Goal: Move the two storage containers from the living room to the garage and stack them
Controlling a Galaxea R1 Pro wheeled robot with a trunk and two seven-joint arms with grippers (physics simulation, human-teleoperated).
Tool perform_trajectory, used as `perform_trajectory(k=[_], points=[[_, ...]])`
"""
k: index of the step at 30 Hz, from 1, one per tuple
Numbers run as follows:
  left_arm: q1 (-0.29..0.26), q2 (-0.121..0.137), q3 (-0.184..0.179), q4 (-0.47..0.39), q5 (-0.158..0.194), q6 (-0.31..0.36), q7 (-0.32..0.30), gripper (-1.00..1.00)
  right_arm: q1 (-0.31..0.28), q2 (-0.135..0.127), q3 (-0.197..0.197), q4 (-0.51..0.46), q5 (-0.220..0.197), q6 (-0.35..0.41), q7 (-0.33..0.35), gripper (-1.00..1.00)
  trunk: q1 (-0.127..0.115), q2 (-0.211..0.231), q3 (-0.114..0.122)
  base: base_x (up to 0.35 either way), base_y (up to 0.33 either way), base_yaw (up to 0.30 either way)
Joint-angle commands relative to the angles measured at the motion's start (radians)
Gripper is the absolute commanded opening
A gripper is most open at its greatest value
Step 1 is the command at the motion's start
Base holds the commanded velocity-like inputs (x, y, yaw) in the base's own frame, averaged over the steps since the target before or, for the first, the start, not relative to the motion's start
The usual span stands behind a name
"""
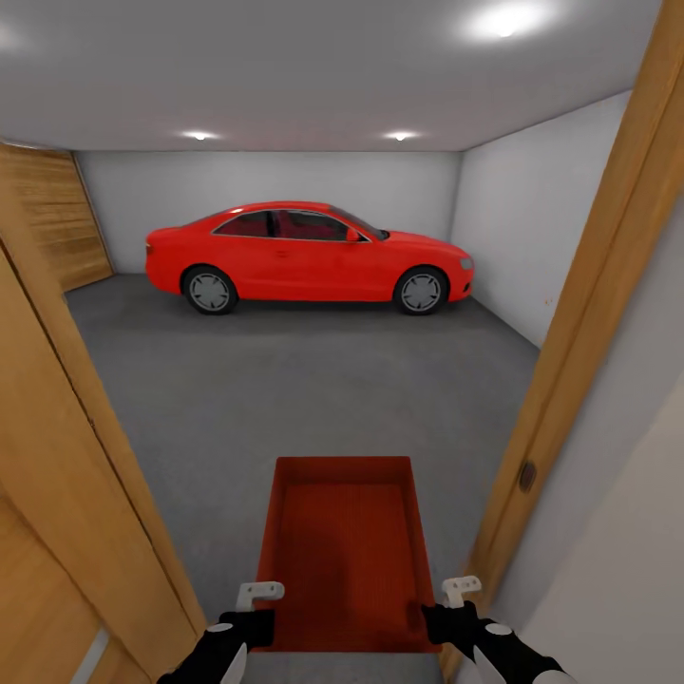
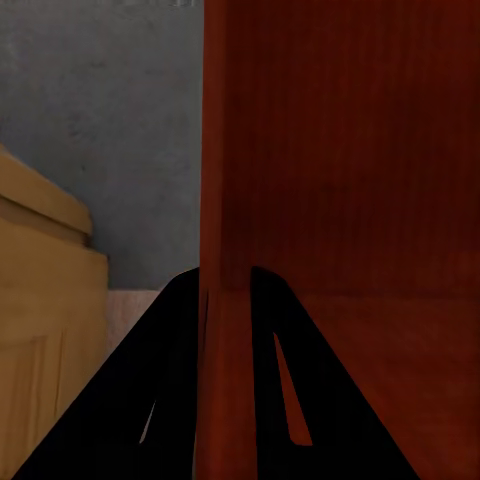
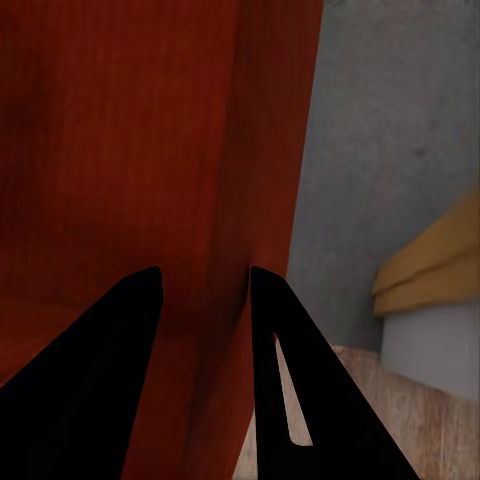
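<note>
Nearest of all, the left claw (image 1: 249,608) and the right claw (image 1: 454,603) sit at the two near corners of a storage container (image 1: 347,546), each one clenched on a side wall. The left wrist view shows the left claw (image 2: 228,290) with one dark finger (image 2: 160,380) outside the container (image 2: 340,150) wall and the other inside it, the wall pinched between them. The right wrist view shows the same for the right claw (image 3: 205,290): one finger (image 3: 290,380) outside the container (image 3: 130,130) wall, the other inside, closed on the wall.

The orange-red bin is held level between the arms, open side up, its ribbed bottom bare. It hangs in the doorway, above the near edge of the garage floor (image 1: 304,380), its long axis pointing into the room. A strip of light wood-plank flooring (image 3: 400,420) shows beneath the right claw, meeting the grey concrete.

On either side stand the wooden door frame posts, the left post (image 1: 85,456) leaning across the view and the right post (image 1: 589,313) running up beside a pale wall. Beyond the container the dark grey speckled floor stretches away. At the far end a red car (image 1: 309,256) is parked side-on before the grey back wall (image 1: 266,180), near the right-hand corner of the floor. A wooden panelled door (image 1: 52,218) covers the left wall, and ceiling lights (image 1: 503,19) glow overhead.
</note>
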Motion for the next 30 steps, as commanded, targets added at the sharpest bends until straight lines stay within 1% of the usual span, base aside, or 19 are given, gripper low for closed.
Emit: perform_trajectory(k=[1,4,7,13,20,30], points=[[-0.001,0.045,0.041,-0.014,0.005,0.006,-0.002,-1.0,0.0,-0.019,-0.006,0.003,0.01,-0.005,0.052,-1.0,0.001,-0.002,-0.002,0.322,0.0,0.0],[-0.001,0.045,0.042,-0.014,0.005,0.006,-0.002,-1.0,0.0,-0.019,-0.006,0.003,0.01,-0.005,0.052,-1.0,0.001,-0.002,-0.002,0.262,0.0,0.0],[-0.001,0.045,0.042,-0.014,0.005,0.006,-0.002,-1.0,0.0,-0.019,-0.005,0.003,0.01,-0.005,0.052,-1.0,0.001,-0.002,-0.002,0.074,0.0,0.0],[-0.001,0.045,0.042,-0.014,0.005,0.006,-0.002,-1.0,0.0,-0.019,-0.004,0.003,0.011,-0.005,0.052,-1.0,0.001,-0.002,-0.002,0.013,0.0,0.007],[-0.001,0.045,0.042,-0.014,0.005,0.006,-0.002,-1.0,0.0,-0.019,-0.004,0.003,0.012,-0.005,0.052,-1.0,0.001,-0.002,-0.002,0.001,0.0,0.121],[-0.001,0.045,0.041,-0.014,0.005,0.006,-0.002,-1.0,0.0,-0.019,-0.006,0.003,0.01,-0.005,0.054,-1.0,0.001,-0.002,-0.002,0.0,0.0,0.007]])
